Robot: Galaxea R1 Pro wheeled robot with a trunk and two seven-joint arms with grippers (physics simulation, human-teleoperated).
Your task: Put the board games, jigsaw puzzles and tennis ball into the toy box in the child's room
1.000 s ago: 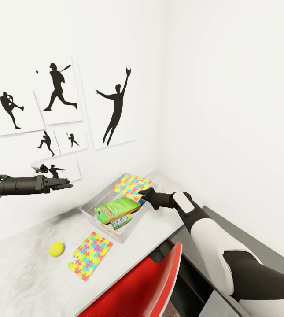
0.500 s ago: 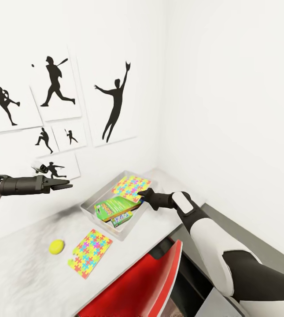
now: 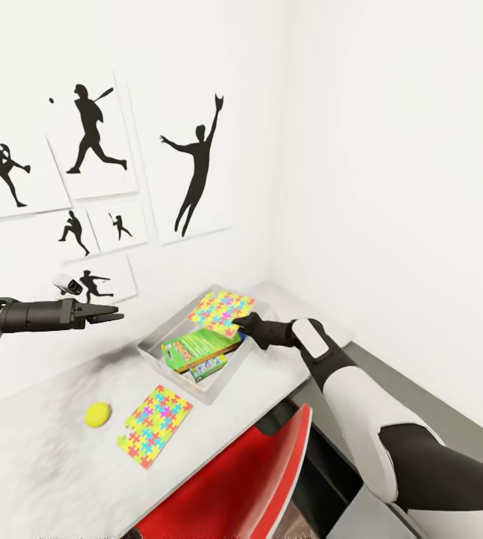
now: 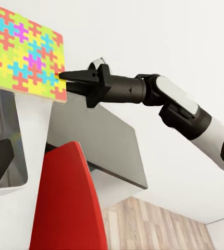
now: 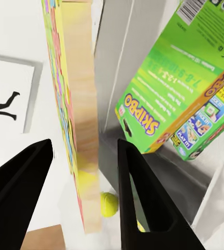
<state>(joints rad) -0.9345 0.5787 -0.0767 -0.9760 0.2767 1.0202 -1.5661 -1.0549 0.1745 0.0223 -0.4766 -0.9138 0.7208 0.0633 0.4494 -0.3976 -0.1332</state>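
Observation:
My right gripper (image 3: 240, 323) is shut on the edge of one jigsaw puzzle (image 3: 222, 309), holding it tilted over the far end of the grey toy box (image 3: 151, 358). The left wrist view shows that pinch (image 4: 65, 80) on the puzzle (image 4: 23, 49). Inside the box lie a green board game (image 3: 196, 346) and another game (image 3: 210, 365) beside it. A second jigsaw puzzle (image 3: 155, 424) and the tennis ball (image 3: 97, 412) rest on the white table (image 3: 260, 382) in front of the box. My left gripper (image 3: 114, 315) hovers open, left of the box.
A red chair (image 3: 248, 479) stands tucked against the table's near edge, below my right arm. A lower dark grey desk (image 3: 398, 385) runs along the right wall. White walls close the corner behind the box, with silhouette posters (image 3: 95, 142) on the left wall.
The view has shifted slightly. My right gripper has sunk a little toward the toy box with the puzzle still in it. The left arm has stayed put.

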